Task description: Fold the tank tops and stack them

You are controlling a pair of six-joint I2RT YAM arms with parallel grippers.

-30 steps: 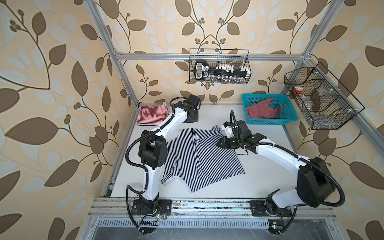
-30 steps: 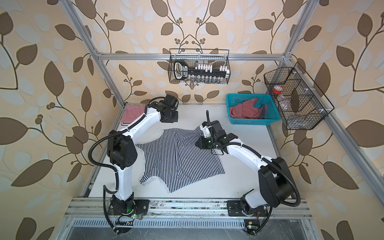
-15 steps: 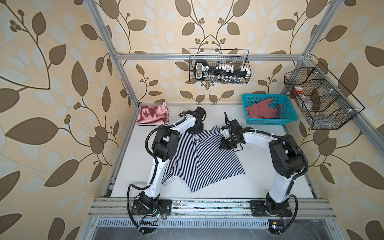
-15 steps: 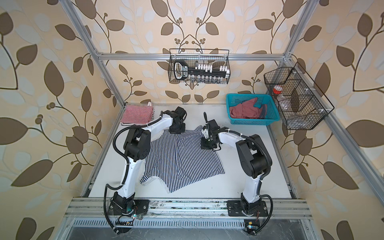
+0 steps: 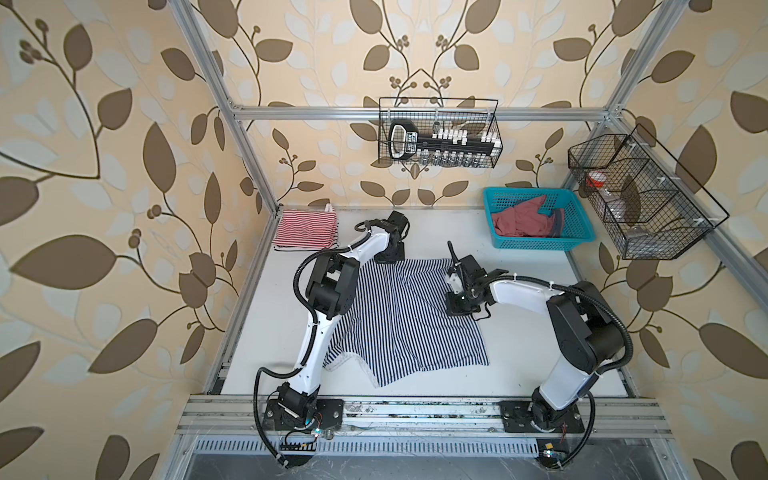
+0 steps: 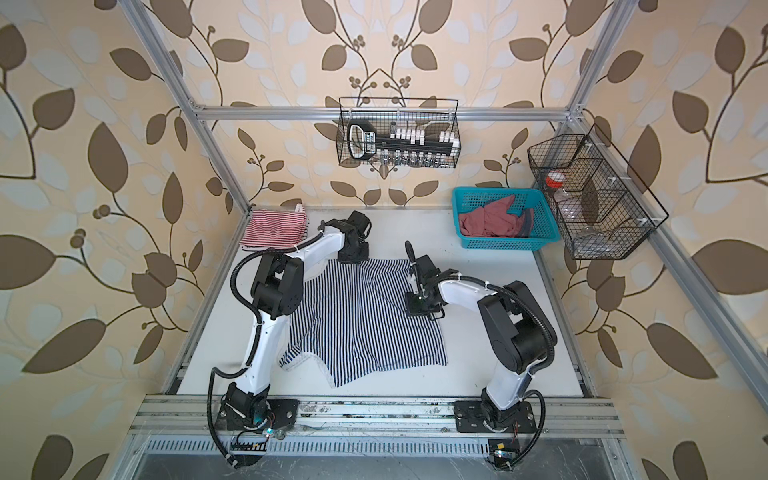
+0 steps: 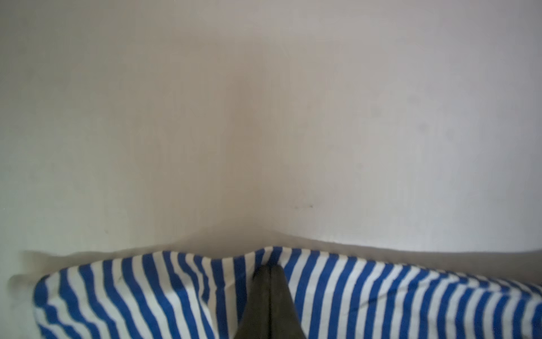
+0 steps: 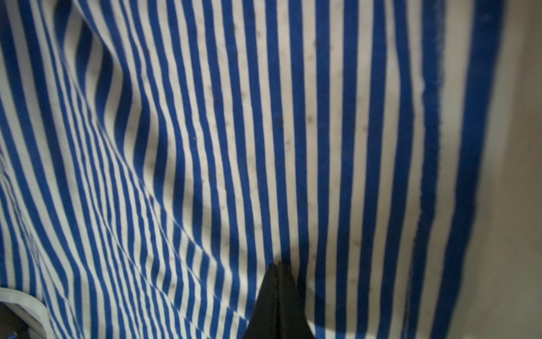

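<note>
Left gripper closed, pressing on far edge of navy-striped tank top | right gripper closed at its right edge, seemingly pinching | cloth spread out, rippled

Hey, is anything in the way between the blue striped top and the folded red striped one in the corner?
Nothing visible lies between them: only bare table separates the blue striped top from the folded red striped top. The left arm reaches above that stretch, its shut left pincer pressing on that top's far edge.

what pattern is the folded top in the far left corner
Folded top: red and white stripes, best in a top view.
</note>
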